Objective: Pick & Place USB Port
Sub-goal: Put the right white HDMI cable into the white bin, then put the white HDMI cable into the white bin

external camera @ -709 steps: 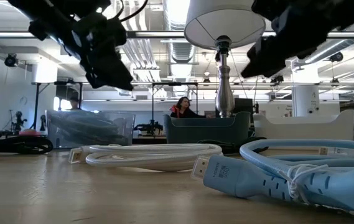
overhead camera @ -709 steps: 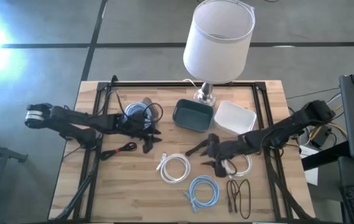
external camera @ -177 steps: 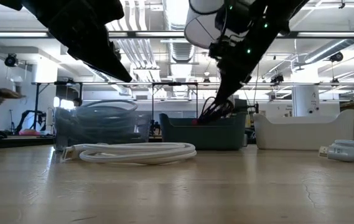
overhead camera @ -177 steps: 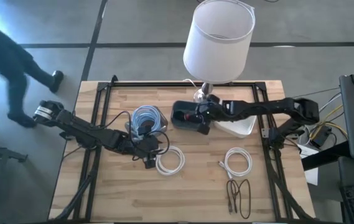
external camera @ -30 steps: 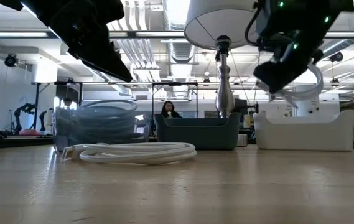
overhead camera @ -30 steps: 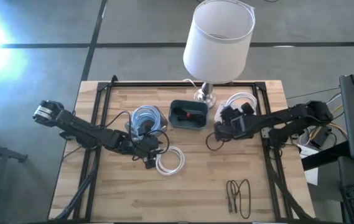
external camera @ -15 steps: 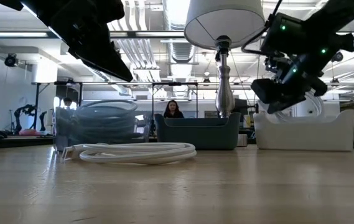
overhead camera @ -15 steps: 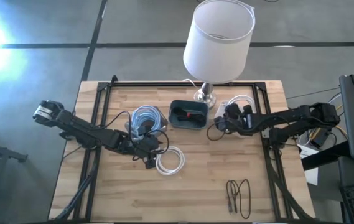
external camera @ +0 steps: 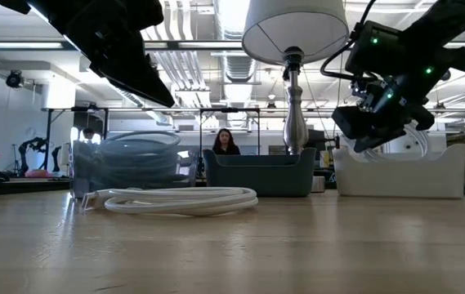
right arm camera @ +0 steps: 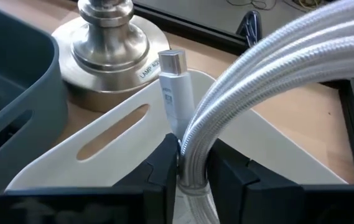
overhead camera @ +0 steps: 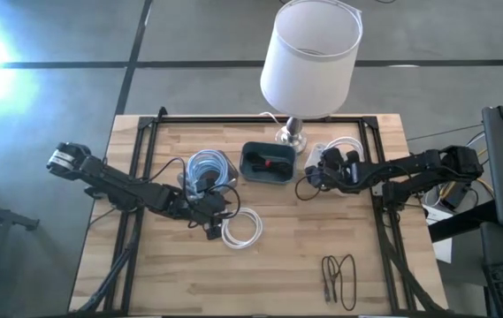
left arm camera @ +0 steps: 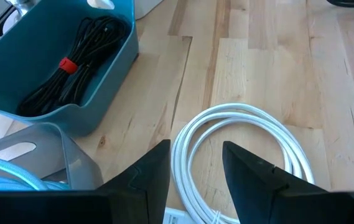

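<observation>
The right tool (overhead camera: 329,168), clamped on a coiled white braided USB cable (right arm camera: 270,81), has carried it from right of centre in the high view up to the white plastic bin (right arm camera: 121,134) beside the silver lamp base (overhead camera: 290,135). A second ago it was higher; now the coil hangs over the white bin's rim, so I judge this cable is close to being dropped.

The right wrist view shows what the overhead cannot: the cable's white plug (right arm camera: 175,93) standing upright between the fingers, above the bin's handle slot.

The left tool (left arm camera: 195,165), fingers narrowly parted and holding nothing, hovers over another coiled white cable (left arm camera: 251,149) lying on the wooden surface (overhead camera: 286,265), unmoved. Its wrist view also reveals a bundled black cable with red tie (left arm camera: 71,65) in the teal bin.
</observation>
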`<state>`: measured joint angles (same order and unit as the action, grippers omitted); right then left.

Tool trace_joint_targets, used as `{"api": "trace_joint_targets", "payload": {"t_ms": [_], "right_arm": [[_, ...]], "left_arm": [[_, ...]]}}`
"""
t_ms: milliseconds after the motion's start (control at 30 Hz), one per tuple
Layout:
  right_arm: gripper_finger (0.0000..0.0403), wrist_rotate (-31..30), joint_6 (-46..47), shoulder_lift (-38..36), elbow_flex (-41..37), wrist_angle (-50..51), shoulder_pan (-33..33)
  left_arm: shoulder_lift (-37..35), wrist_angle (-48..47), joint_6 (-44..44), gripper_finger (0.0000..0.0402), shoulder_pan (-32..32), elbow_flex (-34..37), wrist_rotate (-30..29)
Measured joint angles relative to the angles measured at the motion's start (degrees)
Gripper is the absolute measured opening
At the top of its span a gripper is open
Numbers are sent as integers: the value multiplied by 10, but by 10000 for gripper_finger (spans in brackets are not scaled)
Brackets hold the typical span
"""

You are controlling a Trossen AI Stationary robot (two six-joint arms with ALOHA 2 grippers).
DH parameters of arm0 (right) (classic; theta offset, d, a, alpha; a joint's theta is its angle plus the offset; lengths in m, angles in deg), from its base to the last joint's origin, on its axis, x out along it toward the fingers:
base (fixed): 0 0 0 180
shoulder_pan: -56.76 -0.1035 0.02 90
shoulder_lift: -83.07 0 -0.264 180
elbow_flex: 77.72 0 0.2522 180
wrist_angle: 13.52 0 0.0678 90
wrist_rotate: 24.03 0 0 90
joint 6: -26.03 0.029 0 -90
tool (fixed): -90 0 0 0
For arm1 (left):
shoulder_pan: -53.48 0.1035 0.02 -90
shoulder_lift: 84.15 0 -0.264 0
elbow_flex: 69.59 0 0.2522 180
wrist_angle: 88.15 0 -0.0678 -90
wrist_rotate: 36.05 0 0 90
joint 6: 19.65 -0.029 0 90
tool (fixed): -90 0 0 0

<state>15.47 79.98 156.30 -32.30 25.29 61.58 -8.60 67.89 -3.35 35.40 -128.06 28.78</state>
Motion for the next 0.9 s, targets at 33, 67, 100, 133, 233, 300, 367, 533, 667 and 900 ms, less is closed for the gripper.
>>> {"api": "trace_joint_targets", "payload": {"t_ms": [33,67,100,133,233,300,367,533,667,900], "right_arm": [[76,0,-1,0,0,0,0],[84,0,-2,0,0,0,0],[91,1,-2,0,0,0,0],[98,4,-2,0,0,0,0],[118,9,-2,0,0,0,0],[129,10,-2,0,0,-1,0],[137,11,-2,0,0,-2,0],[153,11,-3,0,0,-2,0],[162,14,-2,0,4,2,0],[174,43,-70,0,40,3,0]], "left_arm": [[0,0,0,149,0,0,0],[0,0,0,149,0,0,0],[0,0,0,149,0,0,0],[0,0,0,149,0,0,0],[0,0,0,149,0,0,0],[0,0,0,149,0,0,0],[0,0,0,149,0,0,0],[0,0,0,149,0,0,0],[0,0,0,149,0,0,0],[0,1,0,149,0,0,0]]}}
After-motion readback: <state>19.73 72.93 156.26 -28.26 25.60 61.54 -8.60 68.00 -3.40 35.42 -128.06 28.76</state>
